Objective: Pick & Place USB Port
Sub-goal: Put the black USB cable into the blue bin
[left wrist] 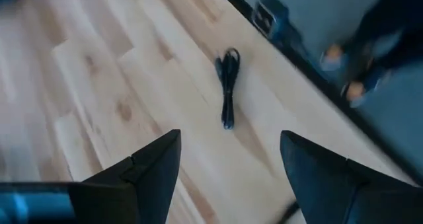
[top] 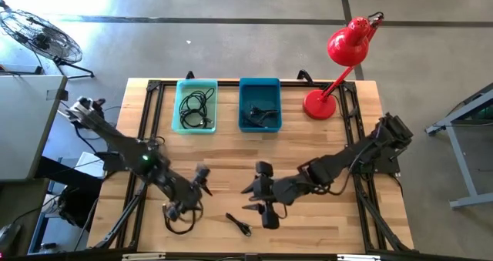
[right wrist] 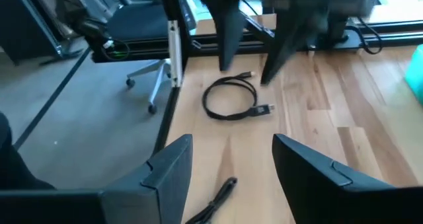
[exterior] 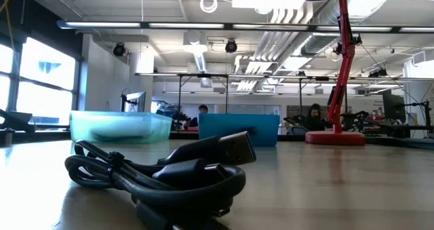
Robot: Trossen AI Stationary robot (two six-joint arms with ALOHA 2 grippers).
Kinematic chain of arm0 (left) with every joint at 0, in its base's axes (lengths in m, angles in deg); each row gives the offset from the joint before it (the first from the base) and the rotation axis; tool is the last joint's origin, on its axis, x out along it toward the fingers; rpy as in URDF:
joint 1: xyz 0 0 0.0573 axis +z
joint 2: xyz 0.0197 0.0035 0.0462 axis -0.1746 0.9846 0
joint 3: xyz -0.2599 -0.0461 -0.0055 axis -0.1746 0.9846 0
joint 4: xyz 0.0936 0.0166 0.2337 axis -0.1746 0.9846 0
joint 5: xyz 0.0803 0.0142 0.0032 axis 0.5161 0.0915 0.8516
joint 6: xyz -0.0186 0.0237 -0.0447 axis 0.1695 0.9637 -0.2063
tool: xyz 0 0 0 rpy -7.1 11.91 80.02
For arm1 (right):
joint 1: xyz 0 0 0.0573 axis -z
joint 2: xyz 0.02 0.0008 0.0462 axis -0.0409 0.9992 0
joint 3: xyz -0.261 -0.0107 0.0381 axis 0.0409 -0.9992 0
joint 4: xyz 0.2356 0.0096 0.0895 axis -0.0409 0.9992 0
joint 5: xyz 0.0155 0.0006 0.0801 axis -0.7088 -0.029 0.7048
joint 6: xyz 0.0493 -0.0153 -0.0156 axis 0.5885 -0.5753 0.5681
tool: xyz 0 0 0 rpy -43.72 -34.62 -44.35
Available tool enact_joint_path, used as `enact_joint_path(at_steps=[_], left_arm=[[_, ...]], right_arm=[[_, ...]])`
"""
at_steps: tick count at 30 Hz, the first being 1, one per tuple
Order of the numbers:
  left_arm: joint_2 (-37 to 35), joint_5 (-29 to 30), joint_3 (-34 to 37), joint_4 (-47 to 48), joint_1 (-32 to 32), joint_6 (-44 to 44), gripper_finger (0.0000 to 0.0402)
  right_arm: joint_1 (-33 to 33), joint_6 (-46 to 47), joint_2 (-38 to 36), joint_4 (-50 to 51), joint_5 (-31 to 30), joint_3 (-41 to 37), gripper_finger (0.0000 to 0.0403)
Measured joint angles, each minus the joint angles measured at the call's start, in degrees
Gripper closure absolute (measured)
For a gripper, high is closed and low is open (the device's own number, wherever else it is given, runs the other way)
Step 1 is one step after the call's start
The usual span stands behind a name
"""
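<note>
Wooden table (top: 323, 138) carries two loose cables near front edge: looped cable (top: 179, 213) under left gripper (top: 202, 179), short bundled cable (top: 239, 224) beside right gripper (top: 262, 195); likely laid out for sorting into teal bin (top: 196, 105) and blue bin (top: 259, 104), each already holding cables; you see left arm stretched inward and raised, jaws wide, empty, bundled cable ahead of them; right arm reaches across toward centre, jaws wide, nothing held; red lamp (top: 339, 61) at back.
</note>
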Motion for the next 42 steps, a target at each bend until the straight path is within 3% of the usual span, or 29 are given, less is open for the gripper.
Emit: enact_joint_path(at_steps=[4,7,12,20,33,42], left_arm=[[6.7,-0.4,0.0,-2.0,-0.4,10.1,0.0149],[11.4,-0.3,0.1,-1.9,-0.4,11.9,0.0149],[18.3,2.4,0.1,-6.3,-0.3,11.9,0.0149],[22.3,4.0,0.0,-20.5,-0.3,11.2,0.0149],[28.2,-0.5,-0.1,-20.4,0.9,2.2,0.0149],[35.0,0.6,-2.4,-19.1,2.1,0.8,0.0149]], right_arm=[[-1.2,0.0,0.0,0.0,0.0,0.0,0.0202],[-1.9,0.0,0.0,0.0,-0.7,0.0,0.0202],[-2.9,0.0,0.0,0.2,-0.7,0.0,0.0202],[-4.9,0.0,0.0,0.5,0.6,0.0,0.0201],[-7.3,-0.2,0.0,0.5,0.7,0.0,0.0201],[-7.6,0.0,-0.1,-0.2,0.8,0.0,0.0201]])
